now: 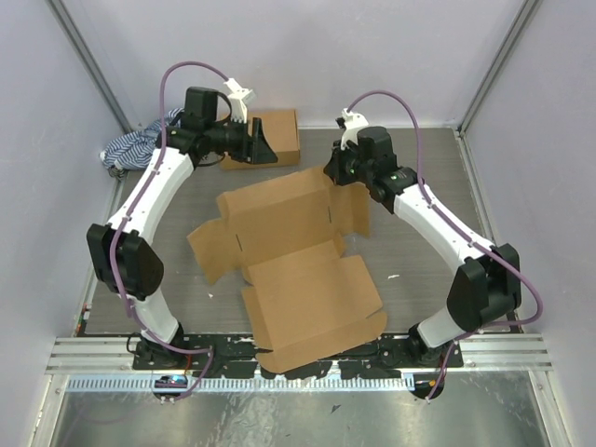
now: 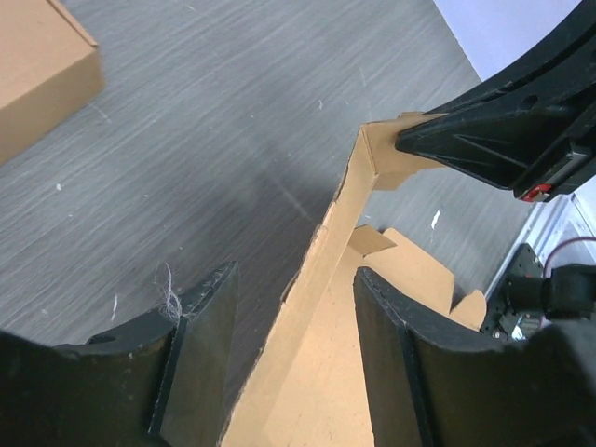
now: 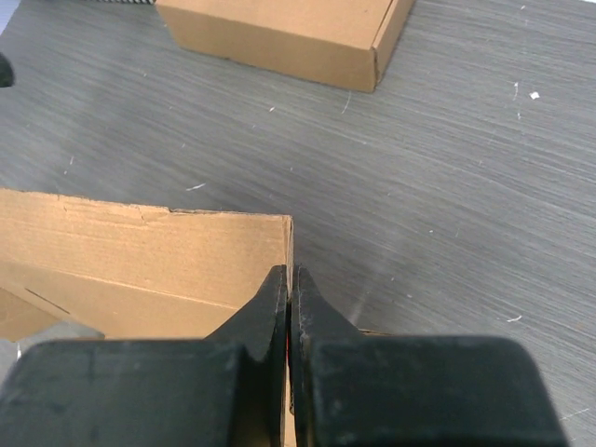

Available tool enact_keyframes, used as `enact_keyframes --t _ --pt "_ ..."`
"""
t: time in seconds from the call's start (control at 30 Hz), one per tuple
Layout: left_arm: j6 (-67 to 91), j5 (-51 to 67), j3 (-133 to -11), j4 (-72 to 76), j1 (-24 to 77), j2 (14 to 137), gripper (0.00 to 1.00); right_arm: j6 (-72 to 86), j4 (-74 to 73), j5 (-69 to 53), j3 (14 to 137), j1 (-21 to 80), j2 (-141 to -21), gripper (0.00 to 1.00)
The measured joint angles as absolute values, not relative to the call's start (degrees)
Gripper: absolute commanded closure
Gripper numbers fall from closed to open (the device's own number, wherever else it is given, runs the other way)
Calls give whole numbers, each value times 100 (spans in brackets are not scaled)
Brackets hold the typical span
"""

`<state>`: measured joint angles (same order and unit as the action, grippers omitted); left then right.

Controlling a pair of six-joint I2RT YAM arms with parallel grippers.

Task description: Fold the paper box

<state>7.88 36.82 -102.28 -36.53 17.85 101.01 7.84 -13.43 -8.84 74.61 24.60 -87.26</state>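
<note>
Closed box [image 1: 275,136] behind unfolded box [image 1: 289,270], cloth [image 1: 130,149] leftward.

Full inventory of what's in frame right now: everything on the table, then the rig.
flat box blank: 1, brown cardboard, middle of the table, far flap raised
folded box: 1, brown cardboard, far side, just behind the left gripper
cloth: 1, blue-and-white patterned, far left corner
table: 1, grey
rail: 1, silver, near edge by the arm bases
left arm: 1, white and black, purple cable
right arm: 1, white and black, purple cable
left gripper: 1, black, open, above and behind the raised flap
right gripper: 1, black, shut on the raised flap's corner
</note>
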Motion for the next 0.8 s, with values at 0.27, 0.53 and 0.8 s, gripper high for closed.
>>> enact_keyframes --t 0.27,0.53,0.8 --pt "642 4123 -10123 -3562 1833 10219 41 735 -1378 -1240 7334 2532 -8462 99" --pt "351 4386 -10018 -3785 1942 10237 42 720 -1380 -1376 7325 2578 -8414 98" --pt "45 4233 -9489 -4381 2241 10230 44 722 -1380 -1426 7308 2578 -8414 98"
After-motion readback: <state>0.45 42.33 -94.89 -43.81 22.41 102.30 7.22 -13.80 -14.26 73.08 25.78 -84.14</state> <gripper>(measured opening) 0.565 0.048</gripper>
